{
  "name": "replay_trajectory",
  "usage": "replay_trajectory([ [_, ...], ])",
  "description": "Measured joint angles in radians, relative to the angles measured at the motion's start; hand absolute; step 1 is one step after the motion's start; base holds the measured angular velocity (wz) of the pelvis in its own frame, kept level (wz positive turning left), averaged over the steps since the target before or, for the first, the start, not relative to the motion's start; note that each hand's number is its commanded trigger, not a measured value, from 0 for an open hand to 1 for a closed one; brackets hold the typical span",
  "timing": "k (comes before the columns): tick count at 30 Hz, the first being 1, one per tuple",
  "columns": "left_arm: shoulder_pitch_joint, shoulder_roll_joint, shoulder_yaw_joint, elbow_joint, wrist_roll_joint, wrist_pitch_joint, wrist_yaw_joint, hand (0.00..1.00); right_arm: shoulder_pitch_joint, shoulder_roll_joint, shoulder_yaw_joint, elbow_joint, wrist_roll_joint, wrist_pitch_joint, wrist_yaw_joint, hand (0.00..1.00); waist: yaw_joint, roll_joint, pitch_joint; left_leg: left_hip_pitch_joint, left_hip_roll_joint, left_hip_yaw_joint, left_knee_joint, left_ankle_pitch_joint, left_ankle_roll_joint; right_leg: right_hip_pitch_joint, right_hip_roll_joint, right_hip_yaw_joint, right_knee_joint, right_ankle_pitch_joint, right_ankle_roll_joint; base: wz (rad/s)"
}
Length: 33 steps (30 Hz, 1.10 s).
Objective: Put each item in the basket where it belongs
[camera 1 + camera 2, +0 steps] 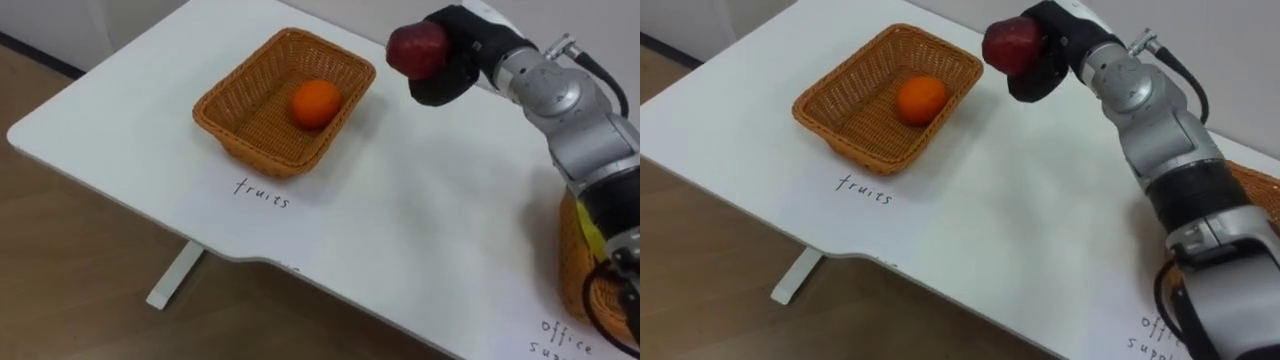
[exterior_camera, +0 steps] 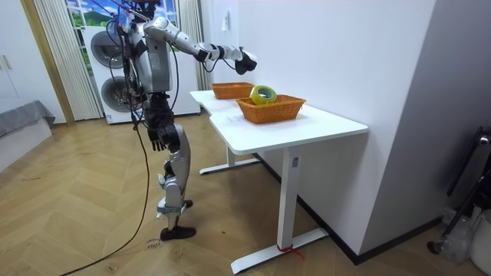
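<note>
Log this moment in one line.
right hand: shut on dark red round fruit | over white table, beside wicker basket | round orange in basket

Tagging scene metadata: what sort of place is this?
Probably a home, a laundry or utility corner: two stacked front-loading laundry machines by a curtain, a herringbone wood floor, and a white desk holding two wicker baskets.

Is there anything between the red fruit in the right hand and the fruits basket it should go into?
Nothing visible. The right hand holds the red fruit in the air just right of the fruits basket; only bare table lies between. The orange in the basket leaves room beside it.
</note>
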Motion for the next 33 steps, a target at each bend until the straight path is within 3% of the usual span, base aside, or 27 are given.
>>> replay_trajectory([
  [3, 0.021, -0.001, 0.001, -0.028, 0.002, 0.002, 0.000, 0.00, 0.000, 0.000, 0.000, -0.042, -0.020, 0.008, 0.004, 1.00, 0.000, -0.004, -0.0014, 0.011, -0.001, -0.007, -0.001, 0.000, -0.001, 0.014, 0.000, -0.012, 0.000, -0.001, 0.002, 0.10],
  [8, 0.034, 0.006, 0.007, -0.030, 0.001, 0.002, -0.003, 0.00, 0.000, 0.000, 0.003, -0.068, -0.022, 0.013, 0.022, 1.00, 0.006, -0.020, 0.0104, 0.027, -0.009, -0.023, 0.000, 0.000, -0.001, 0.043, -0.002, -0.021, -0.005, -0.005, 0.005, 0.10],
  [13, 0.036, 0.014, 0.009, -0.031, 0.012, 0.009, -0.008, 0.00, 0.000, 0.003, 0.028, -0.067, -0.023, 0.028, 0.044, 1.00, 0.043, -0.053, 0.0156, 0.020, -0.015, -0.031, 0.005, 0.000, 0.000, 0.042, -0.001, -0.023, -0.020, -0.006, 0.005, 0.01],
  [22, 0.053, 0.015, 0.018, -0.047, 0.041, 0.022, -0.024, 0.00, 0.000, 0.010, 0.101, -0.070, -0.023, 0.034, 0.064, 1.00, 0.109, -0.061, 0.0162, 0.005, -0.022, -0.063, 0.006, -0.001, -0.001, 0.046, 0.001, -0.050, -0.031, -0.008, 0.008, 0.12],
  [27, 0.064, 0.014, 0.026, -0.046, 0.041, 0.027, -0.024, 0.00, 0.000, 0.010, 0.114, -0.071, -0.027, 0.048, 0.076, 1.00, 0.131, -0.068, 0.0268, 0.005, -0.024, -0.071, 0.002, -0.002, -0.002, 0.049, 0.001, -0.048, -0.031, -0.008, 0.008, 0.04],
  [29, 0.072, 0.013, 0.026, -0.046, 0.040, 0.027, -0.025, 0.00, 0.000, 0.010, 0.131, -0.070, -0.028, 0.048, 0.076, 1.00, 0.136, -0.070, 0.0273, 0.007, -0.025, -0.071, 0.002, -0.004, -0.002, 0.049, 0.000, -0.047, -0.031, -0.008, 0.008, 0.00],
  [31, 0.075, 0.014, 0.027, -0.045, 0.040, 0.027, -0.025, 0.00, 0.015, 0.010, 0.136, -0.064, -0.027, 0.048, 0.076, 0.53, 0.146, -0.065, 0.0332, 0.014, -0.027, -0.075, 0.002, -0.006, 0.000, 0.060, -0.001, -0.047, -0.033, -0.008, 0.009, 0.05],
  [33, 0.076, 0.014, 0.026, -0.045, 0.040, 0.027, -0.027, 0.00, 0.025, 0.010, 0.137, -0.062, -0.027, 0.049, 0.076, 0.52, 0.152, -0.066, 0.0325, 0.017, -0.028, -0.079, 0.003, -0.007, 0.001, 0.064, -0.001, -0.045, -0.032, -0.008, 0.009, 0.06],
])
